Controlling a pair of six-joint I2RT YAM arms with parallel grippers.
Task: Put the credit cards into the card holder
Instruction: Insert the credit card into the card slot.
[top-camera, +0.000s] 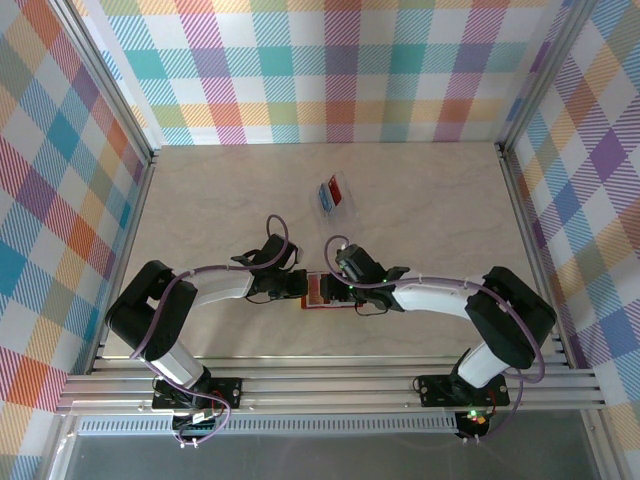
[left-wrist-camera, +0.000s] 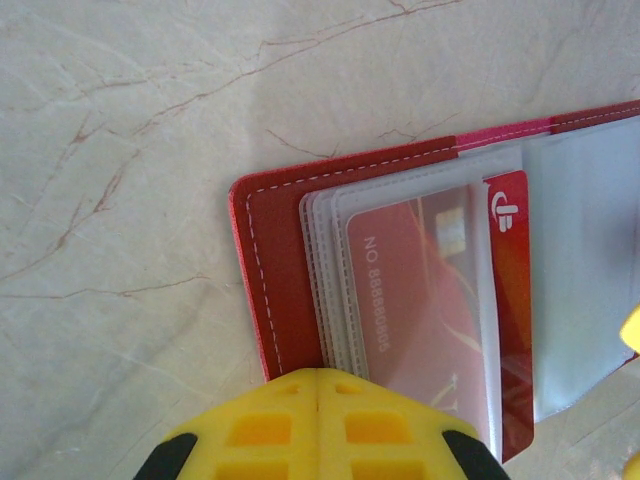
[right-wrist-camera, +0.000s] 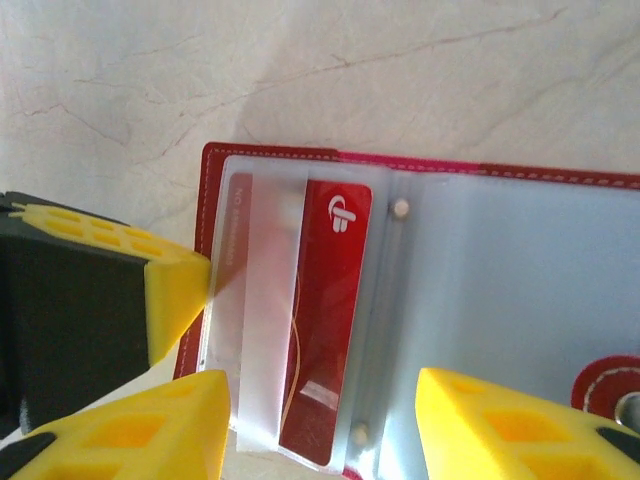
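Observation:
The red card holder lies open on the table between my two grippers, its pale clear sleeves facing up. A red credit card sits partly inside one sleeve, its inner long edge sticking out; the same red card shows its number through the plastic. My left gripper is shut, its tip pressing on the holder's left edge beside the sleeves. The right gripper stands open above the card, one finger on each side, holding nothing. A blue and a red credit card lie further back.
A clear plastic case holds those two cards on the far middle of the marble table. The holder's snap tab shows at the right. Metal rails and checked walls enclose the table.

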